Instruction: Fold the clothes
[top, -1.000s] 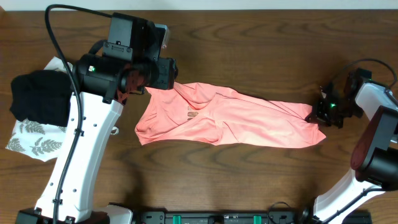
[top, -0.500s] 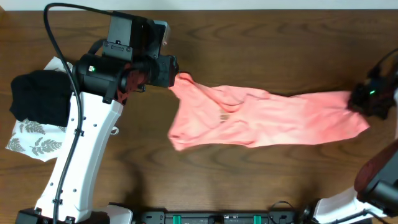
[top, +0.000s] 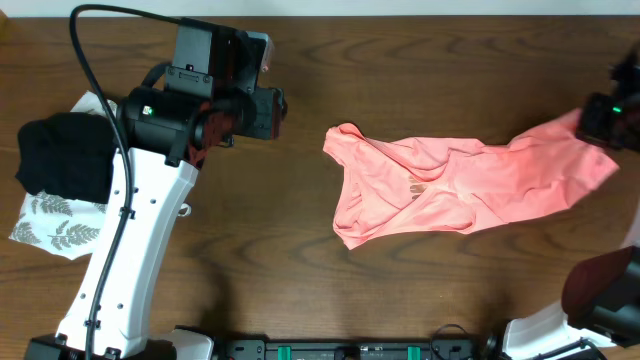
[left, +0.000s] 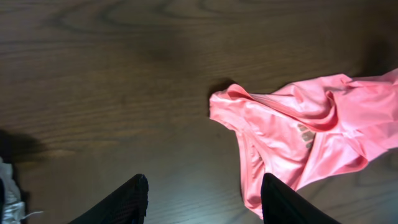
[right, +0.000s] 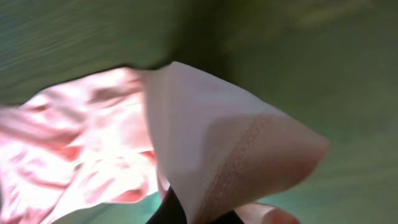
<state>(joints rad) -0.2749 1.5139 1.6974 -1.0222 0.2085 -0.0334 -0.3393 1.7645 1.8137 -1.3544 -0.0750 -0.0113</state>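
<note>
**Right gripper (top: 607, 120) clamps one end of the salmon-pink T-shirt (top: 450, 185); left gripper (left: 205, 186) hangs empty.**

Right at the right gripper's tips, a stitched edge of the thin fabric is pinched and tents up from them, probably to stretch the crumpled shirt into a flat strip before any fold. From that grip the T-shirt trails away across the desk (top: 400, 60), bunched and creased, with a little bronze lettering showing mid-body. Its free end lies loose, ahead of the left gripper and to one side, apart from it. That gripper's jaws stand wide apart over bare wood, seemingly ready to take the end. Farthest off, behind the left arm, sit a black folded garment (top: 60, 155) and a white leaf-print garment (top: 55, 232).
</note>
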